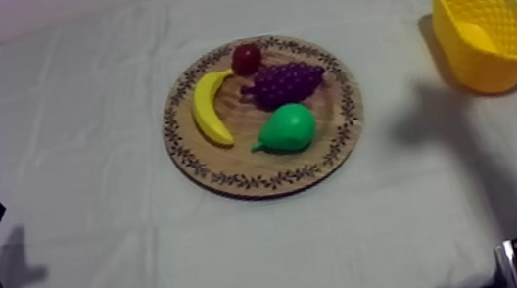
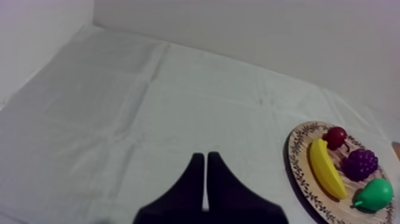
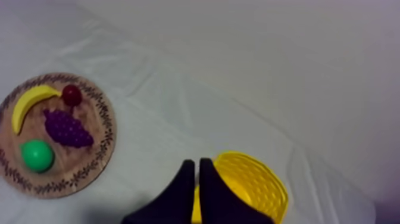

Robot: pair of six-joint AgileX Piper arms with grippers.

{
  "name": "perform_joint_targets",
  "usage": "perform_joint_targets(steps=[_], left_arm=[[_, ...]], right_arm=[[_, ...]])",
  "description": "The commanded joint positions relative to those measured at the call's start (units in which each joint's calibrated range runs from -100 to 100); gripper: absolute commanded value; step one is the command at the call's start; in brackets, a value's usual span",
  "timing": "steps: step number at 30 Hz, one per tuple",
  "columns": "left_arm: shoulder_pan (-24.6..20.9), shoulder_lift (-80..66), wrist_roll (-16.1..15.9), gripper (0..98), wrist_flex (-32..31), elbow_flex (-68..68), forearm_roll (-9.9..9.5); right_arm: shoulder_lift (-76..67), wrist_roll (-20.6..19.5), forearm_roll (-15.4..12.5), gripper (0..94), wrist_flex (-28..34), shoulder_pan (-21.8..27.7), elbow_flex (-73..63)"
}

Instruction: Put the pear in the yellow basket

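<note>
While the pear lies on the wooden board, on the part toward the yellow basket, neither arm has hold of it. Its fat end points toward the basket side and its narrow stem end toward the banana, so its long axis runs roughly from side to side across the worktop. The grapes sit just behind it, and the small red fruit lies farther back.

The right pincer has its two fingers pressed together in a narrow wedge, gripping nothing. It hangs much higher than the basket's rim, and the pear is well apart from it across bare worktop. The left pincer is likewise closed together on nothing, over open worktop, with the banana between it and the pear.

I judge the right arm the better placed, since the basket stands on its side and the pear lies on the half of the board that faces it. The reach would call for the fingers to part first, then straddle the pear across its short width, not along its length. The grapes so close behind may leave little room for the far finger.
</note>
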Motion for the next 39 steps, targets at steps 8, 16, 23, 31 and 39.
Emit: perform_joint_targets(steps=[8,16,23,31,39], left_arm=[[-0.01,0.0,0.01,0.1,-0.01,0.05,0.01],[-0.01,0.0,0.01,0.1,-0.01,0.05,0.01],[-0.01,0.0,0.01,0.1,-0.01,0.05,0.01],[-0.01,0.0,0.01,0.1,-0.01,0.05,0.01],[-0.01,0.0,0.01,0.1,-0.01,0.05,0.01]], right_arm=[[9.52,9.06,-1.37,1.3,7.42,-3.13,-5.44],[15.58,9.64,-0.28,7.5,10.43,-8.69,-9.04],[20.92,9.39,0.33,25.4,11.55,-12.35,-11.7],[24.97,8.58,1.93,56.1,12.23,-15.82,-13.12],[26.79,6.32,4.63,80.5,12.98,-18.96,-11.52]])
